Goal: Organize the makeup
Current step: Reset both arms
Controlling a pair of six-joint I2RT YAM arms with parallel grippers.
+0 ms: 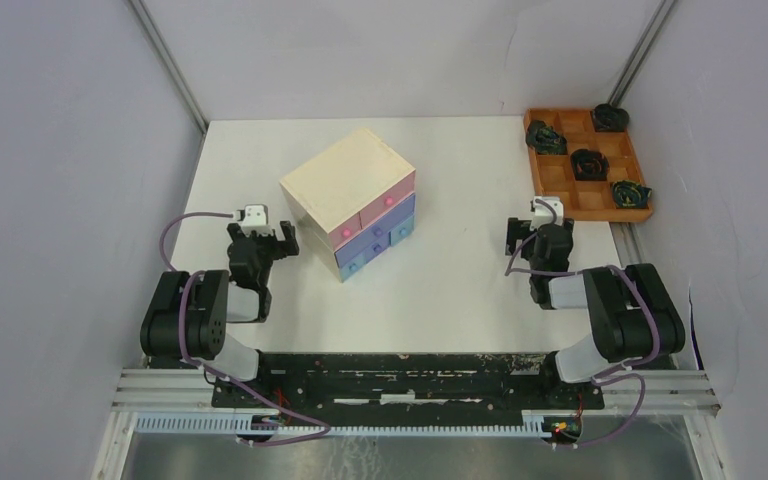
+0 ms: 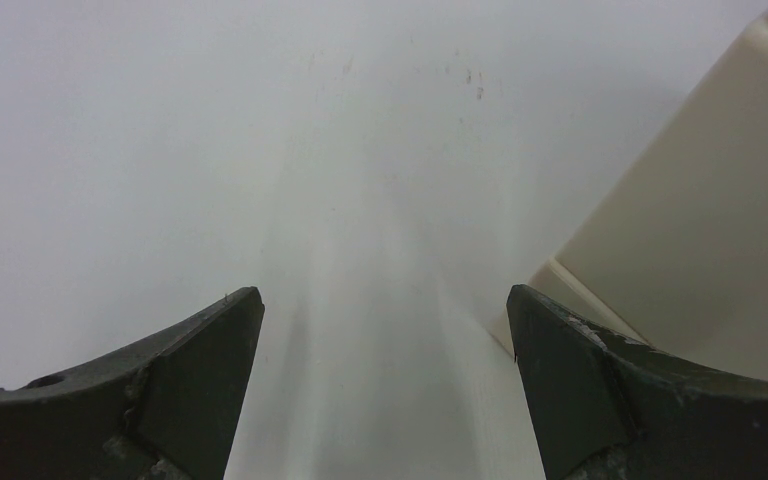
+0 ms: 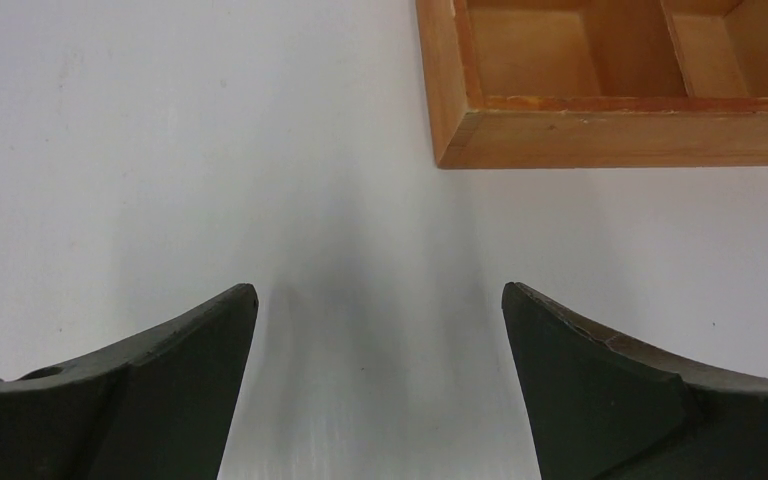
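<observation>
The makeup is out of view in every view. My left gripper (image 1: 260, 232) hovers low over the white table, just left of the pale wooden chest (image 1: 350, 185). It is open, and in the left wrist view only bare table shows between the left gripper's (image 2: 385, 320) fingers, with the chest's side (image 2: 700, 230) close on the right. My right gripper (image 1: 540, 225) is open over the table right of the chest, and nothing lies between the right gripper's (image 3: 380, 310) fingers.
The chest stands mid-table with its pink and blue drawers shut, facing the arms. An orange-brown wooden grid tray (image 1: 585, 212) sits at the back right, holding several dark coiled objects (image 1: 588, 163); its near corner (image 3: 610, 125) lies just ahead of my right gripper. Walls enclose the table.
</observation>
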